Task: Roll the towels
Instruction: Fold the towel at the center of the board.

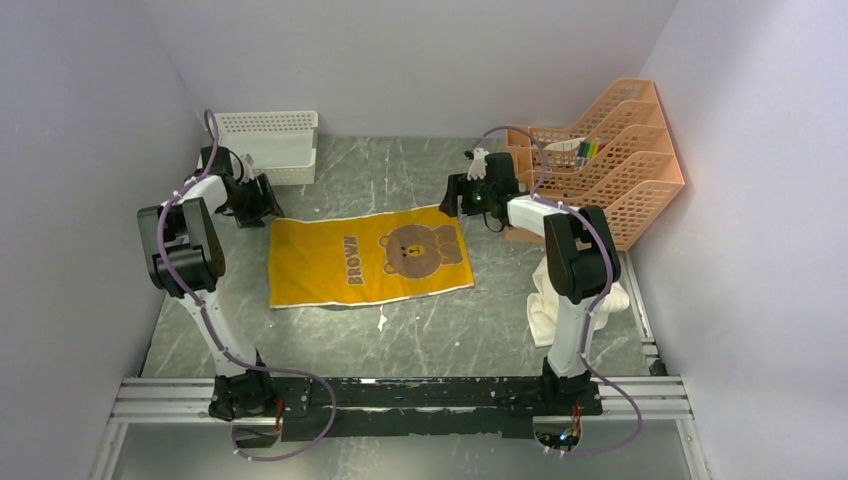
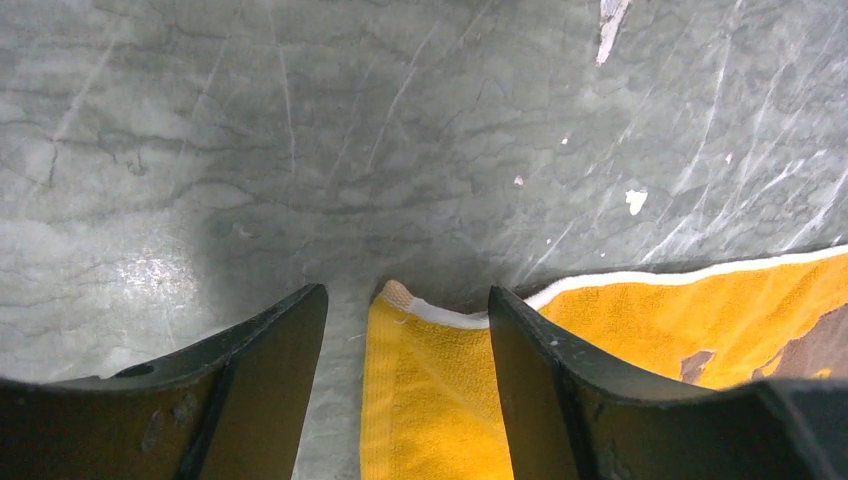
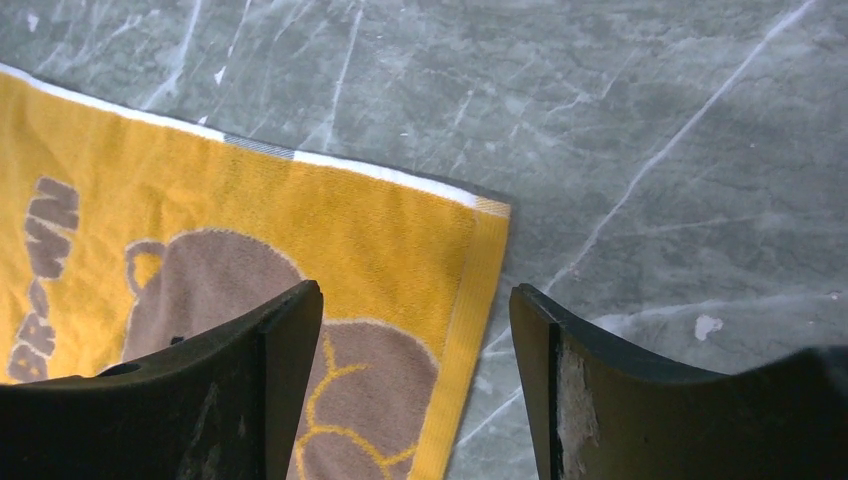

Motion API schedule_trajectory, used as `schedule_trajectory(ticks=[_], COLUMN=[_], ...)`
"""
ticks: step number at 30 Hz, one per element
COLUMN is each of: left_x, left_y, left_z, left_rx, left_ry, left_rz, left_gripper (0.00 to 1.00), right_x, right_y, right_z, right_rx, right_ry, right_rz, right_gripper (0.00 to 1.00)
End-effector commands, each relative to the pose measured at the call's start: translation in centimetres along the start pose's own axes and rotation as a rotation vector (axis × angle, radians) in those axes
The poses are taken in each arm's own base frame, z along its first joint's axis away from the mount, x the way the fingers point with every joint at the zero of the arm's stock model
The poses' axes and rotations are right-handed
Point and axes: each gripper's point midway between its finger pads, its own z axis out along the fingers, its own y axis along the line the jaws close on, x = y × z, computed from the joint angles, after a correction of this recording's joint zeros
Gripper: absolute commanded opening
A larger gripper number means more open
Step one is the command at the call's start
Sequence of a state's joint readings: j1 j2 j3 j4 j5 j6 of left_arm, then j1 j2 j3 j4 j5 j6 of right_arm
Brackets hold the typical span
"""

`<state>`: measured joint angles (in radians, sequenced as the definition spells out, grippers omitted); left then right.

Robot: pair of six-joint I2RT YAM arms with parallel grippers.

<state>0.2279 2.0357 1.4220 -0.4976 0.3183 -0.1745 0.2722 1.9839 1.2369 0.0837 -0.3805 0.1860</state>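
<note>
Left pincer [image 2: 405,300], right pincer [image 3: 415,300]: jaws apart, empty | yellow bear towel [image 1: 330,255]: likely soft, limp | grip far corners

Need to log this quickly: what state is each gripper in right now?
Left gripper: open, holding nothing, over a corner of the yellow towel.
Right gripper: open, holding nothing, over another corner.

L tool [image 2: 405,300], R tool [image 3: 415,290], both low, jaws apart
</note>
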Motion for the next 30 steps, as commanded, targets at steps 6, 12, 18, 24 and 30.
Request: schedule_trajectory(ticks=[6,12,18,24,30], left_x=[2.6,2.0,2.0,1.4,0.3], left_y=[1.8,2.7,3.6,4.2,4.8], left_z=[-0.2,-1.5,-2.7,-3.7,-5.2], left_rx=[-0.038,-0.082,-0.100,-0.135,-0.157], left_ry=[0.060,0.027,-0.002,-0.039,-0.102], left_rz=[-0.013,-0.017,-0.044,-0.058,-0.073], left_gripper=[0.73,0.75,0.75,0.76,0.78], right_x=[-0.6,-0.5,0.7,2.1,2.6], right_y=[-3.9,-5.1,-5.0,-4.1,-4.3], right_z=[2.3,3.6,4.3,4.5,4.6], right_rx=[0.060,0.141,0.221,0.284,0.297], right_ry=[-0.013,0.037,0.099,0.156,0.160], right_rz=[-0.060,-0.130,-0.229,-0.322,-0.314], right_gripper=[0.61,0.57,0.56,0.55,0.55])
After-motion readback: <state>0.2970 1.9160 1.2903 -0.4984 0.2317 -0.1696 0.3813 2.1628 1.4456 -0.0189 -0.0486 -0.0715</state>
